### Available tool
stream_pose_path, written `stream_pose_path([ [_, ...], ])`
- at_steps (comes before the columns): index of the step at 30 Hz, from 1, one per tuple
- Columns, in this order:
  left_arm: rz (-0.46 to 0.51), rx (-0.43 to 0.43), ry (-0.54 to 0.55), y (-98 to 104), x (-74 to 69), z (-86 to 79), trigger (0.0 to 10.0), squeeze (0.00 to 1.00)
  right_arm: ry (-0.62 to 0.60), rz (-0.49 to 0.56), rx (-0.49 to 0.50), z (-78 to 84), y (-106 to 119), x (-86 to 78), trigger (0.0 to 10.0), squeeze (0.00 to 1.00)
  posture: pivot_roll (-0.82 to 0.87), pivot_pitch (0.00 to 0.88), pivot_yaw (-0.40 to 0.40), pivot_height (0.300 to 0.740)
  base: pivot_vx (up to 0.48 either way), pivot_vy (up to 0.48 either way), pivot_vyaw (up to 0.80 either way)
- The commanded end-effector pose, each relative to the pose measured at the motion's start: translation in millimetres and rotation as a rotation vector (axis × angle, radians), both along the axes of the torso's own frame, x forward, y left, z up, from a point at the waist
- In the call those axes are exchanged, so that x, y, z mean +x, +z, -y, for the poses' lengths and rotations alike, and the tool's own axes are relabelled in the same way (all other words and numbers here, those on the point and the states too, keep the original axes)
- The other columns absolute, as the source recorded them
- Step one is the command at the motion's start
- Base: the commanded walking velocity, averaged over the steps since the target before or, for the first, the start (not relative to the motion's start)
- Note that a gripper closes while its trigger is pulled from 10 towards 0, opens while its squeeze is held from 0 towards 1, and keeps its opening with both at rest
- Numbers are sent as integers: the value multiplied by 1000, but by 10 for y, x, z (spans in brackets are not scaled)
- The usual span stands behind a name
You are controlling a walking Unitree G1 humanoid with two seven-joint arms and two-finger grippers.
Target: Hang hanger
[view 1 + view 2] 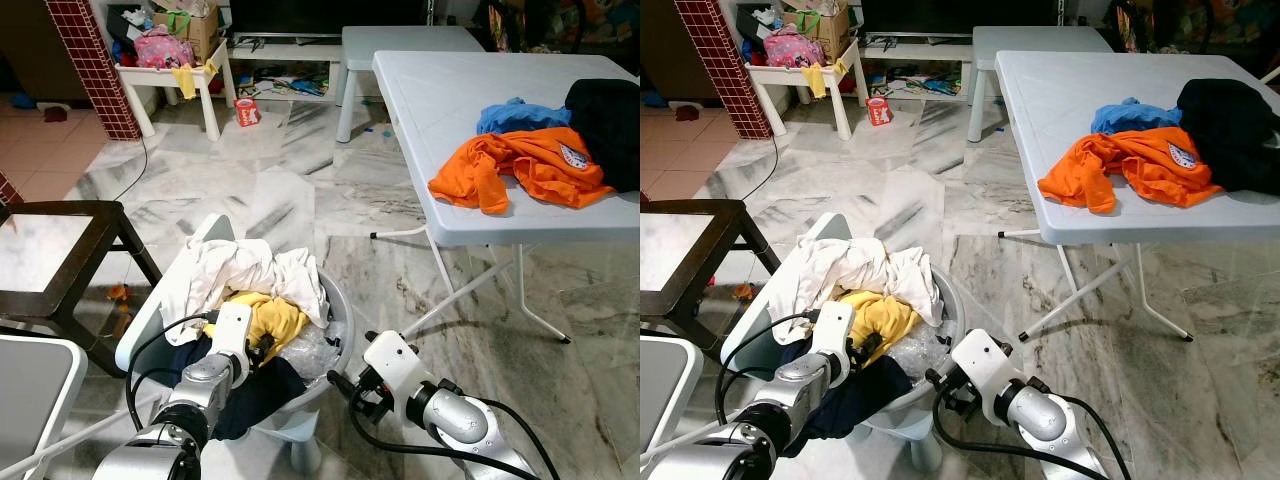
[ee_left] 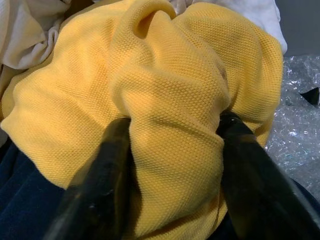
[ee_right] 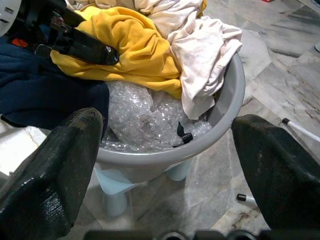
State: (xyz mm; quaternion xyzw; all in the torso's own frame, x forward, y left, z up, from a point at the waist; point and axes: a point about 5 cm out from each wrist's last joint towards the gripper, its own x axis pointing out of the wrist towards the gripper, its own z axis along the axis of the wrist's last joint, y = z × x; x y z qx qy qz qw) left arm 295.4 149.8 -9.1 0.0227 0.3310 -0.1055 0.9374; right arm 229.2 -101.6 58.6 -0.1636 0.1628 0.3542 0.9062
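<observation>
The left gripper (image 2: 172, 145) has its two black fingers (image 2: 100, 185) pressed into a bunched fold of a yellow shirt (image 2: 165, 85), pinching it. The shirt lies in the middle of a grey basket (image 3: 227, 95), among white cloth (image 1: 250, 270), a navy garment (image 3: 45, 90) and bubble wrap (image 3: 140, 115). The right gripper (image 3: 165, 165) hovers wide open, empty, just outside the rim. No hanger can be made out. The knit looks soft, light and limp; a pinch near the collar would probably lift it cleanly.
</observation>
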Motion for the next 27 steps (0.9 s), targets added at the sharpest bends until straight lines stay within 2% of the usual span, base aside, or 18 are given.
stream_pose_path([
  [1, -95, 13, 15, -154, -160, -61, 0, 0, 10, -12, -8, -15, -22, -5, 10000, 0, -199, 55, 16, 740, 0, 0, 0],
  [27, -55, 7, 38, -147, -166, -118, 0, 0, 4, -16, 1, -47, -34, 25, 10000, 0, -185, 47, 14, 740, 0, 0, 0],
])
